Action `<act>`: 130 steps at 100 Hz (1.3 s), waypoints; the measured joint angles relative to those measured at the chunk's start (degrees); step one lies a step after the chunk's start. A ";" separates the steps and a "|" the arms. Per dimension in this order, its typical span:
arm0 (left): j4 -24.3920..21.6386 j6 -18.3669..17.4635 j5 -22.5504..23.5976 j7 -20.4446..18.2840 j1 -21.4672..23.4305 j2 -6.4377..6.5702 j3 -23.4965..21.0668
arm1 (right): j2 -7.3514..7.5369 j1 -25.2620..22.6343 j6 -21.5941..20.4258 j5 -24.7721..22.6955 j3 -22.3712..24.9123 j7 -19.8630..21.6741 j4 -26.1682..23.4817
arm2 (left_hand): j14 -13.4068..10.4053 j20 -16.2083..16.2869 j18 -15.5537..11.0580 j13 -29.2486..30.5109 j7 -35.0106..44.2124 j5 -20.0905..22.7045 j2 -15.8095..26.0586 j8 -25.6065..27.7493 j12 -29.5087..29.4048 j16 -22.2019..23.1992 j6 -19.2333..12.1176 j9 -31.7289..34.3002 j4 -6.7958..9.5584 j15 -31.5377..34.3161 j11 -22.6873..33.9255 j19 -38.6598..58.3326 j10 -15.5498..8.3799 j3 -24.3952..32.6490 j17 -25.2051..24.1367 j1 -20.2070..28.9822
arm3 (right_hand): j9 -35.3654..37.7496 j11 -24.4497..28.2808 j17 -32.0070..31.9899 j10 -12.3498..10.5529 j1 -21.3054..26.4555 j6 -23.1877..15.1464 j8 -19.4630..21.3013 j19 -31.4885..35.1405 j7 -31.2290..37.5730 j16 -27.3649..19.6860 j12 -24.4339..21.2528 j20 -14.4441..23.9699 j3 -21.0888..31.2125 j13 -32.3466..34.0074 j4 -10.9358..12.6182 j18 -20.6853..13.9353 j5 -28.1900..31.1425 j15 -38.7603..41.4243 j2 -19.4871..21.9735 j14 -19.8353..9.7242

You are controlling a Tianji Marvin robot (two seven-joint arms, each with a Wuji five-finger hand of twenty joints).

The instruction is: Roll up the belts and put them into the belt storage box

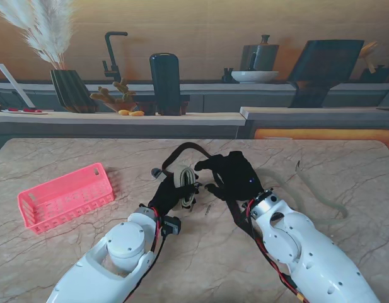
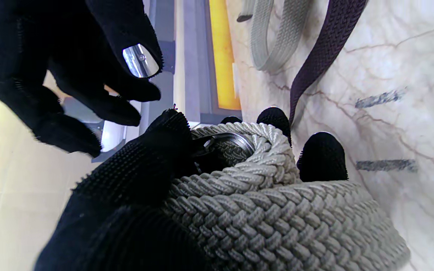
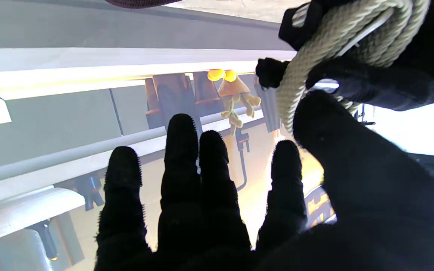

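1. Stand view: marble desk [image 1: 68,158] lies bare along its far edge and in the corner near me on the left. The pink belt storage box [image 1: 65,196] sits well apart to the left of both hands. The left robot hand [image 1: 166,196] is clamped on a rolled beige belt [image 1: 185,184] at mid-desk; the right robot hand [image 1: 229,175] is just beside it, fingers spread, holding nothing. A dark belt [image 1: 181,149] loops beyond them; a grey belt [image 1: 320,197] lies to the right.
2. Left wrist view: fingertips [image 2: 321,156] and thumb grip the braided coil, buckle [image 2: 232,145] tucked inside. The dark and grey belts are cut off at the frame edge.
3. Right wrist view: fingers [image 3: 181,150] are extended and apart, pointing toward the back counter; the coil's far side is hidden.
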 measured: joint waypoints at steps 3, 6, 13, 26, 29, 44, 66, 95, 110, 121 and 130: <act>-0.05 0.39 -0.42 -0.65 -0.04 0.10 -0.08 | 0.17 0.14 -0.44 -0.83 0.14 0.04 -0.08 | 0.01 0.72 0.23 0.64 0.01 0.20 0.01 0.03 0.00 0.35 0.21 0.00 0.00 0.73 1.60 0.75 0.05 -0.37 0.23 0.00 | -0.43 -0.10 0.01 -0.05 0.00 -0.92 -0.05 -0.28 -0.11 -0.84 -0.02 0.00 0.00 -0.09 0.00 -0.01 -2.15 -1.21 0.00 -0.08; -0.12 0.92 -0.69 -1.57 -0.10 0.24 -0.16 | 0.36 0.31 -1.08 -2.18 0.32 0.14 -0.13 | 0.04 1.31 0.38 1.35 0.01 0.59 0.01 0.07 0.00 0.61 0.52 0.03 0.00 1.43 3.00 1.53 0.11 -0.57 0.83 0.00 | -1.78 -0.69 0.01 -0.50 0.00 -1.80 -0.21 -0.60 -0.47 -1.76 -0.45 0.00 0.00 -0.12 0.00 -0.48 -4.72 -2.76 0.00 -0.26; -0.25 2.09 -0.85 -3.52 -0.32 0.59 -0.19 | 0.91 0.84 -2.46 -4.92 0.54 0.44 -0.21 | 0.11 2.41 0.64 2.28 0.03 1.20 0.01 0.80 0.00 0.80 0.79 0.52 0.00 3.27 5.38 3.17 0.31 -0.66 2.27 -0.11 | -4.42 -1.58 -0.04 -1.36 0.00 -3.20 -1.23 -1.13 -1.47 -3.97 -1.19 0.00 0.04 -1.38 0.00 -0.95 -10.23 -6.47 0.00 -0.39; -0.44 4.14 -0.86 -8.08 -0.90 1.51 -0.14 | 2.23 2.65 -3.82 -9.18 -0.34 0.19 0.10 | 0.11 2.68 0.73 5.86 0.59 2.28 0.01 1.55 0.00 0.81 1.75 1.93 0.05 6.12 9.55 5.81 0.74 -0.62 5.92 -1.97 | -9.17 -3.21 -0.83 -1.51 0.00 -3.80 -4.81 -2.16 -4.82 -7.27 -2.19 0.01 0.64 -4.80 0.00 -1.49 -13.49 -11.81 0.00 -0.41; -0.46 4.41 -0.86 -8.50 -1.06 1.69 -0.04 | 2.49 3.13 -4.03 -9.83 -0.63 0.02 0.30 | 0.11 2.68 0.74 6.61 0.82 2.82 0.01 1.97 0.00 0.81 1.89 2.55 0.06 6.80 10.21 6.40 0.76 -0.58 6.88 -2.30 | -9.80 -3.73 -0.87 -1.52 0.00 -3.80 -5.36 -2.28 -5.41 -7.67 -2.60 0.01 0.82 -5.59 0.00 -1.50 -13.50 -12.27 0.00 -0.39; -0.57 5.43 -1.38 -10.36 -1.74 2.35 0.32 | 3.51 5.87 -5.08 -12.60 -2.75 -1.36 1.96 | -0.27 2.61 0.83 9.13 1.47 3.44 -0.04 2.10 -1.15 0.81 2.74 3.57 0.06 7.73 12.13 7.90 0.85 -0.32 10.03 -3.03 | -12.30 -3.75 -1.58 -1.68 0.00 -3.82 -6.41 -2.38 -6.79 -8.94 -3.26 0.01 1.93 -7.62 0.00 -2.23 -13.51 -13.19 0.00 -0.31; -0.86 6.97 -2.00 -13.04 -2.25 2.88 0.49 | 4.02 8.94 -7.40 -12.38 -5.46 -0.20 4.05 | -0.53 1.89 0.90 9.56 1.57 3.47 -0.04 2.10 -1.61 0.71 2.78 3.59 0.07 8.09 13.04 8.09 0.85 0.13 11.14 -3.61 | -12.70 -3.77 -1.65 -1.70 0.02 -4.57 -4.59 -2.39 -1.12 -9.47 -3.41 0.01 2.46 -7.88 0.00 -2.24 -13.12 -13.19 -0.89 -0.20; -0.87 8.17 -2.24 -14.98 -2.60 3.52 0.44 | 4.11 11.84 -10.83 -11.50 -8.33 -0.64 6.86 | -0.92 0.29 0.91 11.63 1.58 4.30 -1.16 0.45 -2.17 0.46 3.45 4.19 0.52 8.24 13.28 8.11 0.83 0.17 12.33 -4.24 | -8.99 -4.02 -1.65 -3.05 1.02 -5.38 -3.07 -2.39 2.15 -9.47 -3.43 0.02 3.68 -7.20 0.93 -2.26 -3.02 -12.86 -0.93 -0.20; -0.85 8.35 -2.19 -15.31 -2.56 3.69 0.44 | 4.19 13.34 -12.53 -11.50 -9.52 -0.87 7.81 | -1.59 -0.88 0.91 13.19 0.82 5.32 -1.83 0.01 -2.23 -0.01 3.86 4.19 0.52 8.47 13.85 8.11 0.74 0.85 13.37 -5.92 | -3.43 -4.28 -1.49 -3.88 1.11 -4.58 -3.35 -2.39 2.02 -8.62 -3.42 0.02 3.54 -4.45 0.61 -2.27 2.94 -11.32 -1.10 -0.86; -0.85 8.35 -2.01 -15.81 -2.51 3.91 0.44 | 4.24 14.54 -13.38 -11.13 -10.59 -0.84 8.61 | -1.75 -1.54 0.76 13.86 -0.42 5.42 -1.69 0.04 -2.27 -0.02 5.10 4.19 0.52 9.02 13.94 8.11 0.72 2.30 13.97 -7.16 | 0.16 -4.49 -0.91 -4.44 1.69 -4.58 -6.71 -2.40 2.61 -7.28 -3.30 0.03 1.95 -2.88 -1.66 -2.32 5.94 -10.50 -1.93 -1.20; -0.72 8.33 -2.03 -16.53 -2.51 4.12 0.39 | 4.24 15.77 -13.73 -10.61 -11.94 -0.90 9.49 | -2.03 -1.71 0.64 13.88 -1.27 5.42 -1.95 0.04 -2.29 -0.02 5.77 4.19 0.85 9.09 13.94 8.11 0.72 3.88 14.18 -8.93 | 2.59 -4.37 -0.79 -5.15 1.69 -4.58 -7.40 -2.39 4.17 -6.91 -2.67 0.05 1.57 -1.07 -1.76 -2.32 6.59 -9.49 -2.80 -1.45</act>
